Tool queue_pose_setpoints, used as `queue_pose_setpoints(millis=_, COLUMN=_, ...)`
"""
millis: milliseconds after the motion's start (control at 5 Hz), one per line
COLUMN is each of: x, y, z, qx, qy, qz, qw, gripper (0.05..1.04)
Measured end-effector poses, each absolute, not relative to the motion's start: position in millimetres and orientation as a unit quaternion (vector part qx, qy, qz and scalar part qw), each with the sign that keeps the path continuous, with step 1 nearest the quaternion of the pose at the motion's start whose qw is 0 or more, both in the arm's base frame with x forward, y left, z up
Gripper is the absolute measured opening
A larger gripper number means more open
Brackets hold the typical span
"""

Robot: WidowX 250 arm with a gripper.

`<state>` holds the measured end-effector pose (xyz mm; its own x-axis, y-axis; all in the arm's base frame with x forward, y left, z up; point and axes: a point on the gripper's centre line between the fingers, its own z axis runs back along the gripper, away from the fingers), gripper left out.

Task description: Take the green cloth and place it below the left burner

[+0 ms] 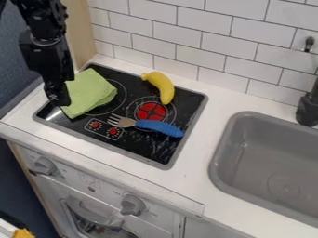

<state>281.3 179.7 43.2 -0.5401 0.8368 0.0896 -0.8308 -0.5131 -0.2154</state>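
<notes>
**Gripper Meets Green Cloth at Toy Stove's Left Edge**

A black gripper (60, 99) hangs down over the left edge of a toy stove (148, 151), its tip at the near side of a green cloth (90, 93). How far the gripper is open cannot be told from this angle, nor whether it has hold of the cloth or only touches it. The cloth lies creased on the stove's left part, covering much of the left burner (123, 93), whose ring shows past its right side. Also on the stove, a yellow banana (162, 87) lies toward the back, and a red burner (151, 110) sits right of the middle. A blue-handled fork (160, 127) crosses that burner's front edge, tines toward the stove's left. Two small red dials (113, 131) are marked at the stove's front left. Below the stove, the oven front carries two gray knobs (132, 204) and markings too small to read. A gray sink (258, 186) is set in the counter (202, 169) to the stove's right, with a black faucet (308, 109) at its back. White tiles (214, 44) line the wall behind the stove.
</notes>
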Motion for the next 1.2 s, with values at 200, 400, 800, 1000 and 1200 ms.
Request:
queue_pose_setpoints(millis=200, x=279, y=178, z=33, qx=-0.006, qy=-0.102, qz=0.872, qw=0.479, gripper=1.000)
queue_pose_setpoints(millis=400, x=292, y=186, z=27, qx=-0.006, qy=-0.089, qz=0.879, qw=0.468, gripper=0.999)
queue_pose_setpoints(millis=800, x=329, y=210, z=10, qx=-0.011, qy=-0.095, qz=0.890, qw=0.445, gripper=0.999)
queue_pose_setpoints(millis=1000, x=344, y=217, z=0, qx=-0.007, qy=-0.103, qz=0.889, qw=0.446, gripper=0.999)
queue_pose_setpoints(millis=1200, x=358, y=222, z=-11, qx=-0.002, qy=-0.098, qz=0.892, qw=0.441, gripper=1.000)
